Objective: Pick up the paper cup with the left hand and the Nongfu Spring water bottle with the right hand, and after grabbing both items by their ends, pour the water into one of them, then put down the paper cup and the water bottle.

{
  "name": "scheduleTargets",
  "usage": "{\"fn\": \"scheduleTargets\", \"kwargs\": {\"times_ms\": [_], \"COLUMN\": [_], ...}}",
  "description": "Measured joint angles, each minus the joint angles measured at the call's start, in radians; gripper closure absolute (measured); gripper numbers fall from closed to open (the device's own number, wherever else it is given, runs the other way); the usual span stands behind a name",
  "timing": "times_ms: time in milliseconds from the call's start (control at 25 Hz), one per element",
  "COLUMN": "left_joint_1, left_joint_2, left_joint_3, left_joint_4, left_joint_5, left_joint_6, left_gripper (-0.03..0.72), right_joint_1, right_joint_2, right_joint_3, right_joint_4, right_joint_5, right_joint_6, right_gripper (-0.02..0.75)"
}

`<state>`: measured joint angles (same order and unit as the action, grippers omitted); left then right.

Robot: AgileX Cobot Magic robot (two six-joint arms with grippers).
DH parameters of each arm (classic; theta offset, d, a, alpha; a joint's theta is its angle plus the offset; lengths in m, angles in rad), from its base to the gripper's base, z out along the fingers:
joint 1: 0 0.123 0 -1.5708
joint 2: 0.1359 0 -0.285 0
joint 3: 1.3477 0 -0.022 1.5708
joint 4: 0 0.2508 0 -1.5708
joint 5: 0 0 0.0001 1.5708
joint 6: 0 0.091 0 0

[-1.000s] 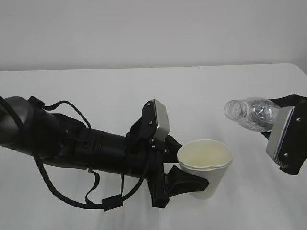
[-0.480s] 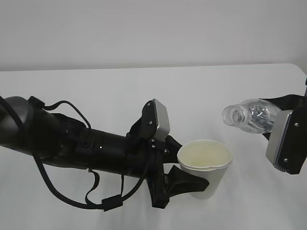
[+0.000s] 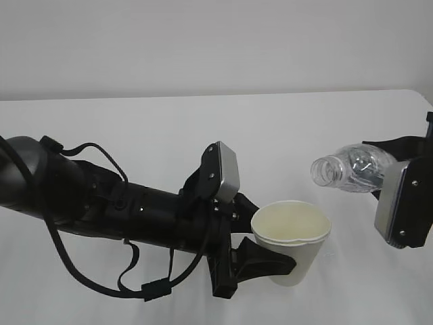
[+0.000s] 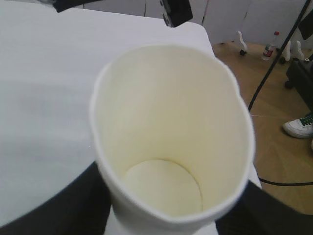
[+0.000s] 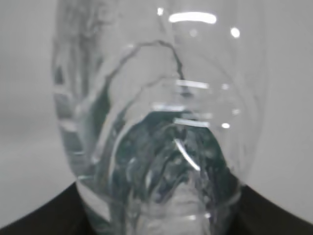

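While the left hand [image 3: 260, 261] clasps the paper cup [image 3: 291, 238] low on its wall, the cup stands upright with its mouth open to the ceiling, near the front edge of the white table [image 3: 135, 128]. Black fingers wrap both sides of the cup's lower half; the rolled rim is squeezed slightly out of round. Left wrist view: cream inside of the cup [image 4: 171, 142], bottom disc visible, looks dry, no liquid seen. Dark finger shapes sit at both lower corners of that view.

Right hand [image 3: 399, 196] grips the Nongfu Spring water bottle [image 3: 352, 167] by its base end, jaws closed on it. Bottle lies close to horizontal, capless neck pointing left toward the cup and tipped a little downward. Its mouth is above and to the right of the cup's rim, apart from it, not yet over the opening. Label not visible from outside; hidden behind the grey panel. Right wrist view: clear ribbed bottle [image 5: 161, 122] fills the picture, dark green showing through near its base. Whether water is inside cannot be told. No stream between bottle and cup.
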<state>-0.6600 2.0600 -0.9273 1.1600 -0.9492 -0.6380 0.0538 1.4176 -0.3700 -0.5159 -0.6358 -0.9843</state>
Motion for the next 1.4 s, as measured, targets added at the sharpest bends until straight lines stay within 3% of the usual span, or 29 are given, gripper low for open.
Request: {"fn": "scheduleTargets", "kwargs": {"times_ms": [1400], "left_joint_1": [-0.03], "left_joint_2": [0.0], "left_joint_3": [-0.002], "left_joint_4": [0.004], "left_joint_5": [-0.004], "left_joint_6": [0.0], "left_gripper": [0.259], "right_joint_1": [0.0], "right_joint_2": [0.014], "right_joint_3": [-0.004], "right_joint_4": [-0.028], "right_joint_5": [-0.042], "right_joint_6": [-0.119], "right_gripper": [0.353]}}
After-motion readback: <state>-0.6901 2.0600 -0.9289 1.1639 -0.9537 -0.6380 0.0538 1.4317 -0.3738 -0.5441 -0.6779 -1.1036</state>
